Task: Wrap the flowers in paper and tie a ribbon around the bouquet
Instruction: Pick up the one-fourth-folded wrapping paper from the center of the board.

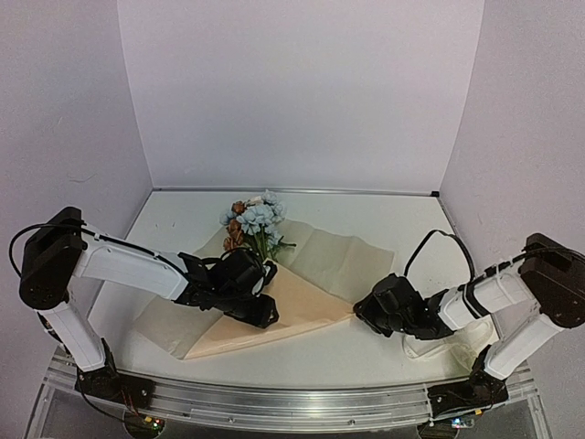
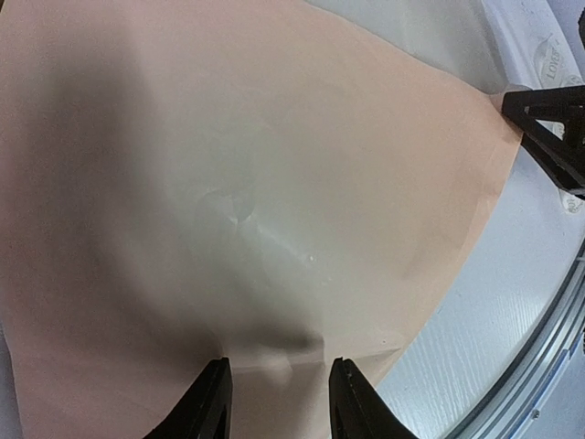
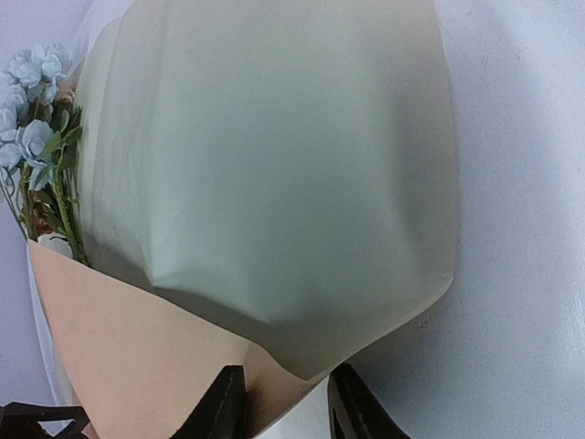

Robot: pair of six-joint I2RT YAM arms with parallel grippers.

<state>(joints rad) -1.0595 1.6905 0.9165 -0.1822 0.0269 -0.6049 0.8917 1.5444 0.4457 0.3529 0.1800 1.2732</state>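
matt kraft paper (image 1: 302, 306), glossy wht table (image 1: 375, 358)

Two arms (image 1: 128, 265) (image 1: 494, 297), two tools: left tool (image 2: 279, 370), right tool (image 3: 285, 380). One paper (image 1: 311, 293), one bunch of flowers (image 1: 254, 219), one ribbon (image 2: 551, 59), one surface (image 1: 384, 219).

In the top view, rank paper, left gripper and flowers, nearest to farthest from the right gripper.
1. paper, its corner at the right gripper.
2. left gripper, leftward on the paper.
3. flowers, at the back left.
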